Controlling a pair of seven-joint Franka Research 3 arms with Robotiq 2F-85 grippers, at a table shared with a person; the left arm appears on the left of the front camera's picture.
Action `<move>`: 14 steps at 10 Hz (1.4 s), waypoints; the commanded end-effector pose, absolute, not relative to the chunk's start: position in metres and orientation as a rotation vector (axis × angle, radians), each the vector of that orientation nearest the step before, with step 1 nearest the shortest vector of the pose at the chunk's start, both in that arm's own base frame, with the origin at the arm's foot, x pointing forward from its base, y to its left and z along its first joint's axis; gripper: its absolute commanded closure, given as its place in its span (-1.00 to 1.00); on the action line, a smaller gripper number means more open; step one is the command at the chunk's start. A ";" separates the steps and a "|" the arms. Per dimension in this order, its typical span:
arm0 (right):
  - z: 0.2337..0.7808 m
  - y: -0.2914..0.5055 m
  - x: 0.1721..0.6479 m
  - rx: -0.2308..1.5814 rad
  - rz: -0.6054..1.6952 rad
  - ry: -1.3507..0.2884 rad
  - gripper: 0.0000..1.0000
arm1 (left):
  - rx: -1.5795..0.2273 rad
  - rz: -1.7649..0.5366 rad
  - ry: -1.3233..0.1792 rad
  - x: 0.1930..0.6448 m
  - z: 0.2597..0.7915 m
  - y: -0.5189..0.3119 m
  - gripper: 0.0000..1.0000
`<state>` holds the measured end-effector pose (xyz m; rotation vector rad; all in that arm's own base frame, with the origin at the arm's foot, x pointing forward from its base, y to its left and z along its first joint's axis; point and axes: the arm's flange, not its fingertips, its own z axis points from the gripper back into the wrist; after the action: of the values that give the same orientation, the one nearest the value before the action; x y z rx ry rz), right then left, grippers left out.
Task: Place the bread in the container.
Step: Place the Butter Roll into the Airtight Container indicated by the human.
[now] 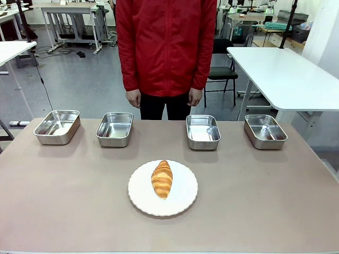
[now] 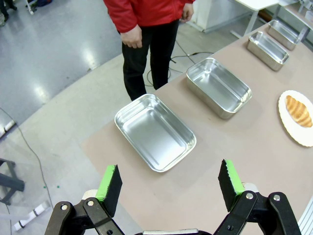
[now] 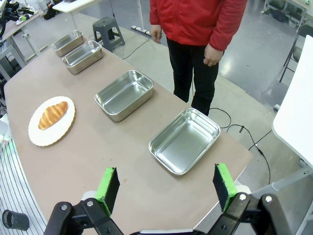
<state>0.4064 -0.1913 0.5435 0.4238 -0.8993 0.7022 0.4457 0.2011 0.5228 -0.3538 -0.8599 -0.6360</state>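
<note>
On table (image 1: 63, 211): four containers (image 1: 203, 132) in row; one bread (image 1: 162, 179) on plate (image 1: 183, 198)

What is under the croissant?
A round white plate sits under the croissant, on the table. The plate's middle is hidden by the croissant.

Four matching steel pans stand on one surface (image 1: 275, 201): far-left pan (image 1: 56, 127), left-middle pan (image 1: 114, 128), right-middle pan (image 1: 203, 132) and far-right pan (image 1: 265, 131). There is one croissant (image 1: 162, 179) and one round white plate (image 1: 183, 198). One person (image 1: 166, 47) is present, along with two grippers, the left gripper (image 2: 168, 169) and the right gripper (image 3: 165, 170), each with two fingers (image 2: 109, 183).
</note>
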 end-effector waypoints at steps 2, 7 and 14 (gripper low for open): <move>0.544 -0.191 0.406 0.428 0.705 -0.904 -1.00 | -0.369 -0.627 -0.875 0.446 0.524 0.200 -1.00; 0.544 -0.191 0.406 0.428 0.705 -0.904 -1.00 | -0.369 -0.627 -0.875 0.446 0.524 0.200 -1.00; 0.544 -0.191 0.406 0.428 0.705 -0.904 -1.00 | -0.369 -0.627 -0.875 0.446 0.524 0.200 -1.00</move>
<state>0.4064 -0.1913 0.5435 0.4238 -0.8993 0.7022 0.4457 0.2011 0.5228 -0.3538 -0.8599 -0.6360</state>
